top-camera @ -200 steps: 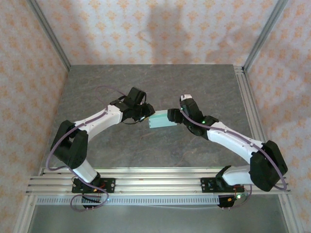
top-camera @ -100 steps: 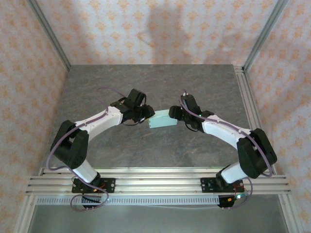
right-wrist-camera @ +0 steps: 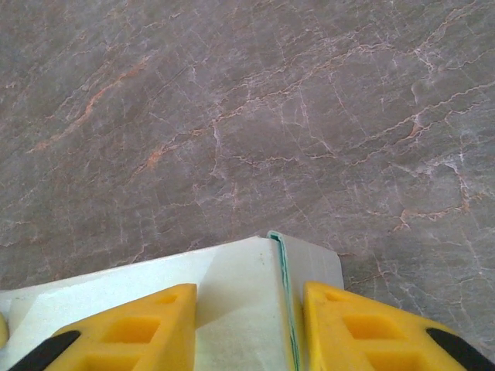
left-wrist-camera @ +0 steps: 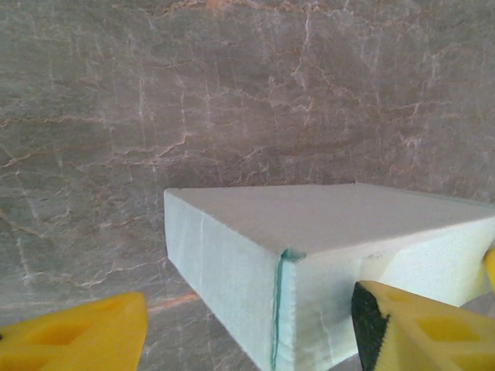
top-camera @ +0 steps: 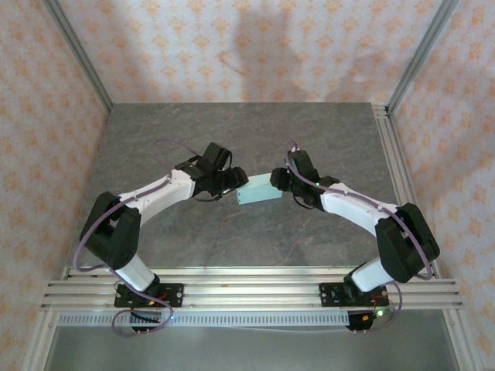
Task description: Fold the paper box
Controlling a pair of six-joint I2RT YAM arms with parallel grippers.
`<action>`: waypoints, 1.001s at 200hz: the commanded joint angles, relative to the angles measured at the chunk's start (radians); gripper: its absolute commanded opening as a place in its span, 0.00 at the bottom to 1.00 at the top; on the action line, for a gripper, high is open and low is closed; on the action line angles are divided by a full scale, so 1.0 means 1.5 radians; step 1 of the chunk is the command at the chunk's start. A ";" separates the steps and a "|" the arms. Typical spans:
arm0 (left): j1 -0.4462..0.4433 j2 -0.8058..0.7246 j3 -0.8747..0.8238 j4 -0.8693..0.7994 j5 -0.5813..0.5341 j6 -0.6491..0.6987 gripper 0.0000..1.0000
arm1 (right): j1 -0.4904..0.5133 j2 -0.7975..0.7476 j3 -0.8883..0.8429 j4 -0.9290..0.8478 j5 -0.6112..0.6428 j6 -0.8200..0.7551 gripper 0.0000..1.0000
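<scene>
One paper box [top-camera: 255, 190]: pale mint-green card, folded into a small rectangular block, is showing at mid-bench between the two arms, tilted slightly on the diagonal. Whether it is resting on the surface or hanging above it cannot be told.
Box seams: a darker green edge is running down the near corner in the left wrist view [left-wrist-camera: 309, 247] and along the top face in the right wrist view [right-wrist-camera: 232, 286].
Left claw [top-camera: 234, 185]: it is gaping wide around the box's left end [left-wrist-camera: 247, 340], one yellow finger standing clear of the card and the other just beside it.
Right claw [top-camera: 277, 182]: it is meeting the box's right end with its fingers narrowly parted over the seam [right-wrist-camera: 247, 332]; an actual grip cannot be told.
Bench [top-camera: 232, 131]: grey veined stone is spreading out all around the box.
</scene>
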 commanded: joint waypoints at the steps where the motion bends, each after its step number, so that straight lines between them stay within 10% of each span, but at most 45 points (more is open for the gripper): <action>1: -0.001 -0.033 0.001 -0.063 -0.008 0.018 0.79 | -0.004 0.029 -0.017 -0.046 0.024 0.003 0.37; 67: 0.000 -0.015 -0.034 -0.057 -0.002 0.025 0.44 | -0.004 0.038 -0.012 -0.049 0.019 -0.003 0.36; 126: 0.000 0.037 -0.047 -0.032 0.022 0.038 0.33 | -0.006 0.052 -0.016 -0.029 -0.041 -0.026 0.35; 200: 0.005 0.059 -0.051 -0.034 0.033 0.063 0.16 | -0.032 0.044 -0.031 -0.015 -0.086 -0.027 0.07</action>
